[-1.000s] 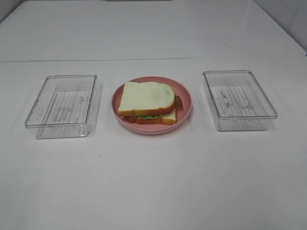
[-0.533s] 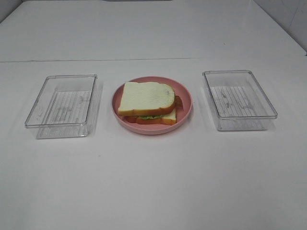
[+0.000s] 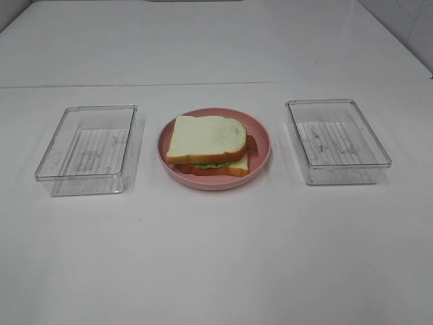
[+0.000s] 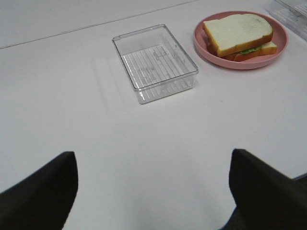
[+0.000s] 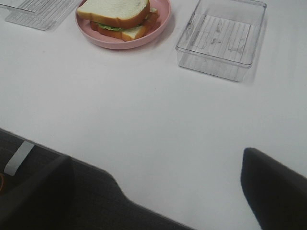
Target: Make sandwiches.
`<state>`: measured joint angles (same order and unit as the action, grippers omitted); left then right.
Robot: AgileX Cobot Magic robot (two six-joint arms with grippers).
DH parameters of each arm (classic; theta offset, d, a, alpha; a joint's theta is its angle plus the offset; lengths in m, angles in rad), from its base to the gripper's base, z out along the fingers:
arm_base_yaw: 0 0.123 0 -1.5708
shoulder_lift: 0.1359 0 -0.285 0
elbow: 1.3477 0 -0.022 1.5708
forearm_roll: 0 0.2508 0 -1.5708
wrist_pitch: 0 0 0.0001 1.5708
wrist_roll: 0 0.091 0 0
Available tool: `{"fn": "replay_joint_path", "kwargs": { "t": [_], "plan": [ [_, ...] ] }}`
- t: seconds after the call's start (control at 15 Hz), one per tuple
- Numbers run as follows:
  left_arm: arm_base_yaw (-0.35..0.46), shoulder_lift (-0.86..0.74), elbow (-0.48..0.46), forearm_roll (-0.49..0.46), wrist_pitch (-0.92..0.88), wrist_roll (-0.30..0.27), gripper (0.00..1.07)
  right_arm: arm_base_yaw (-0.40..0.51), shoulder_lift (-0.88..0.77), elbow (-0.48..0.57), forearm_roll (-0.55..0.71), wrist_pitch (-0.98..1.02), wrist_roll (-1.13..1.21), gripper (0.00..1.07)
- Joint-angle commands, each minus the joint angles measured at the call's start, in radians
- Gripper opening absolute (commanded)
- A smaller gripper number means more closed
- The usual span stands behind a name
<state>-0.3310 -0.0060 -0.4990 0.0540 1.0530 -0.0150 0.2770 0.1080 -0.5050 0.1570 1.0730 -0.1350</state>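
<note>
One sandwich (image 3: 206, 139) lies on a round pink plate (image 3: 264, 159) at the table's middle: two white bread slices with orange-brown crust, green lettuce (image 3: 213, 164) and a brown strip (image 3: 252, 143) peeking out between them. No cheese shows. Neither gripper shows in the exterior view. In the left wrist view my left gripper (image 4: 151, 191) is open and empty, far back from the sandwich (image 4: 237, 31). In the right wrist view my right gripper (image 5: 156, 191) is open and empty, also far from the sandwich (image 5: 115, 9).
An empty clear plastic box (image 3: 88, 145) stands left of the plate and another (image 3: 336, 139) stands right of it. They also show in the left wrist view (image 4: 154, 62) and the right wrist view (image 5: 220, 38). The table's near edge (image 5: 120, 191) lies under my right gripper.
</note>
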Motion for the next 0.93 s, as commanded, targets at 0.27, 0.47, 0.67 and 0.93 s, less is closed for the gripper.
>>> {"fn": "replay_joint_path", "kwargs": {
  "t": [0.27, 0.47, 0.67, 0.93],
  "plan": [
    [0.182, -0.021, 0.002, -0.005, -0.009, 0.001, 0.81, -0.133, -0.010, -0.001, 0.011, -0.007, -0.007, 0.88],
    [0.306, -0.021, 0.002, -0.005, -0.009, 0.001, 0.81, -0.250, -0.012, -0.001, 0.011, -0.007, -0.007, 0.88],
    [0.326, -0.023, 0.002, -0.005, -0.009, 0.001, 0.81, -0.266, -0.040, -0.001, 0.016, -0.007, -0.007, 0.88],
    [0.326, -0.023, 0.002, -0.005, -0.009, 0.001, 0.81, -0.266, -0.132, -0.001, 0.016, -0.007, -0.007, 0.88]
  ]
}}
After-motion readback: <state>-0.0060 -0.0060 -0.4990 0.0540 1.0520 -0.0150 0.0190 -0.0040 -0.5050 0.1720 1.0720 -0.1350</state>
